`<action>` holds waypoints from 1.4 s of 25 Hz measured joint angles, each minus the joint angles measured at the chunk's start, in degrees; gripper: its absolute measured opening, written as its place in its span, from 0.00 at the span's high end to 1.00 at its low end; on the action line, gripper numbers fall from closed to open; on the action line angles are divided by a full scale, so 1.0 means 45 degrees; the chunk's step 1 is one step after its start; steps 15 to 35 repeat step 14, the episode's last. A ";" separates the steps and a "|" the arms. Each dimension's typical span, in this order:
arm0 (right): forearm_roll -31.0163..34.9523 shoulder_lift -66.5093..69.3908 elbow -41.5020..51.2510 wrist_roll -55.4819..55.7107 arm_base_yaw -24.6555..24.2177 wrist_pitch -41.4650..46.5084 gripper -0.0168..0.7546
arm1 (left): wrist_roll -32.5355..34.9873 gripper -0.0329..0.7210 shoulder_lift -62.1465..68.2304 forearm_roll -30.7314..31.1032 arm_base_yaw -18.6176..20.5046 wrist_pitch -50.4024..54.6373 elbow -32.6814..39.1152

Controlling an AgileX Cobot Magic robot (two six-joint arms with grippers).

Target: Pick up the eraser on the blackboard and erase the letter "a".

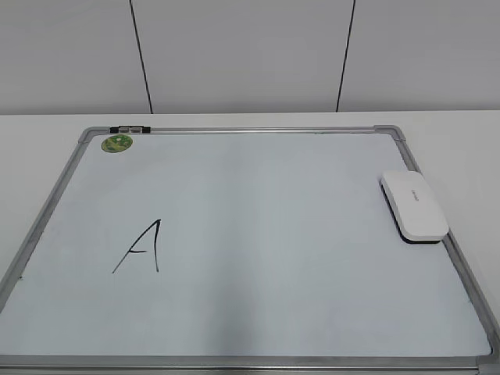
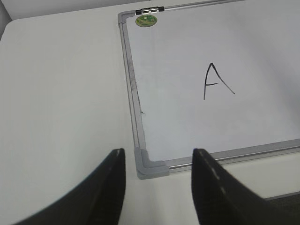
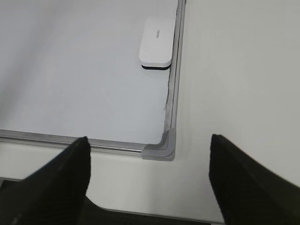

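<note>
The white eraser (image 1: 414,205) lies flat on the blackboard (image 1: 258,130) against its right frame edge; it also shows in the right wrist view (image 3: 156,41). No small cursive "a" shows in any view. The only writing is a large angular capital "A" (image 1: 143,246) at the board's left, also in the left wrist view (image 2: 215,82). My left gripper (image 2: 158,151) is open and empty above the board's near left corner (image 2: 152,166). My right gripper (image 3: 148,137) is open and empty above the near right corner (image 3: 161,149). Neither gripper shows in the exterior view.
A small green round magnet (image 1: 117,143) sits in the board's far left corner, next to a black and silver clip (image 1: 129,128) on the frame. The board lies on a white table (image 1: 461,133). A white panelled wall (image 1: 250,55) stands behind.
</note>
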 joint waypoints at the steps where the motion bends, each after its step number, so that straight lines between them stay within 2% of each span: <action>1: 0.0000 0.0000 0.0000 0.0000 0.0000 0.0000 0.22 | 0.0000 0.51 0.0000 0.0000 0.0000 0.0000 0.0000; 35: 0.0000 0.0000 0.0000 0.0000 0.0000 0.0000 0.22 | 0.0000 0.51 0.0000 0.0000 0.0000 0.0000 0.0000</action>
